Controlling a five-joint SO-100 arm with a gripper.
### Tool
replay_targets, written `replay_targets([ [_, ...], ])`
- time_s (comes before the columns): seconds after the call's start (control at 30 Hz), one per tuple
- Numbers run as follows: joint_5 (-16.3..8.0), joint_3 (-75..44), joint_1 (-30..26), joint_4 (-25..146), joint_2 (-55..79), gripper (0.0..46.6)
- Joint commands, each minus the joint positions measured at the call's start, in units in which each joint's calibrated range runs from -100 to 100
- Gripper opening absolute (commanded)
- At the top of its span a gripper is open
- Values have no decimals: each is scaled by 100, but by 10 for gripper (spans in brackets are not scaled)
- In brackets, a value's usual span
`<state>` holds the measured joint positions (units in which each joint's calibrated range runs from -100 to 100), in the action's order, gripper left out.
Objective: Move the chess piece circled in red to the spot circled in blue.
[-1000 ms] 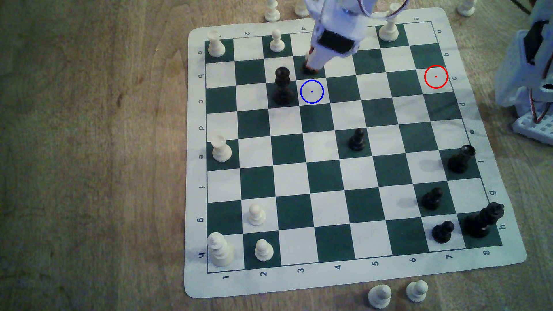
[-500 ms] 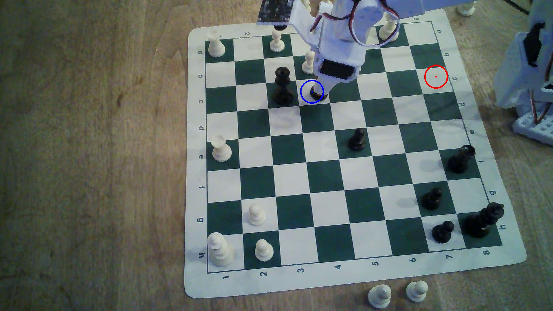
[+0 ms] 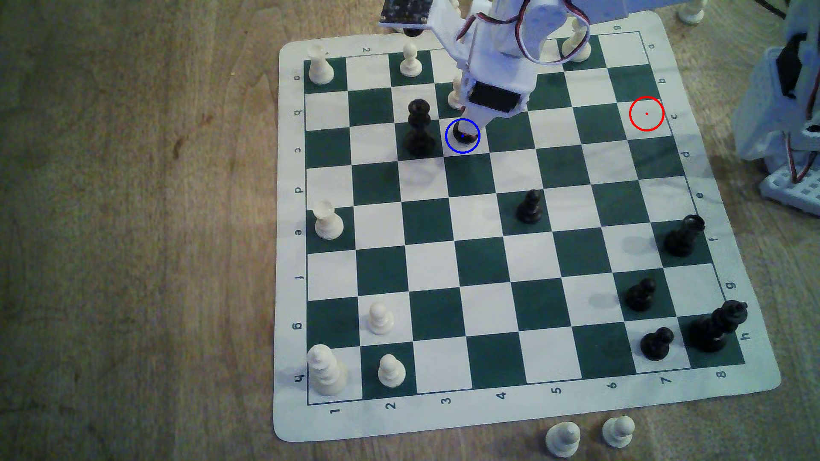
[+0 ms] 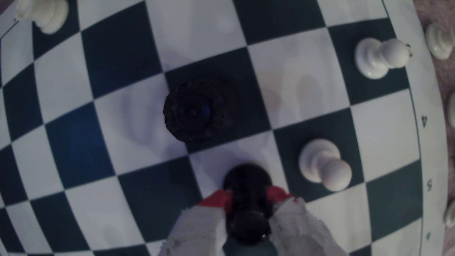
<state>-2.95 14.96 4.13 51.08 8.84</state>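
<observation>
End effector (image 4: 248, 197) clamping black rook (image 4: 247, 201), on blue-ringed sq (image 3: 463, 136)

The black rook (image 3: 463, 136) stood upright on a white square of the board, its wide round base sitting inside the thin blue ring (image 3: 446, 137) that marked that square (the ring's tiny centre dot showed against the dark base). In the wrist view the rook (image 4: 247, 194) appeared short and glossy black, with a narrow waist above the round base; its top was blurred there, so the notches could not be made out. In the exterior view its upper part was hidden, and only the base showed clearly.
</observation>
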Motion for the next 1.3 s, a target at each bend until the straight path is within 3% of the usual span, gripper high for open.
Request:
replay_targets([
  [0.0, -34, -408, -49, -95, -103, 27],
  [0.07, -68, -390, -49, -95, -103, 46],
  [0.1, -147, -381, -34, -112, -111, 72],
  [0.13, -264, -344, -18, -153, -128, 133],
  [0.27, -274, -245, -18, -128, -179, 211],
  [0.43, -274, -172, 21, -128, -247, 253],
  [0.67, -220, 27, 146, -71, -476, 270],
  [0.97, -181, 508, 162, 347, -1368, 260],
  [1.2, -103, 2330, 76, 683, -3566, 240],
  [1.27, -98, 3056, 92, 724, -4449, 205],
])
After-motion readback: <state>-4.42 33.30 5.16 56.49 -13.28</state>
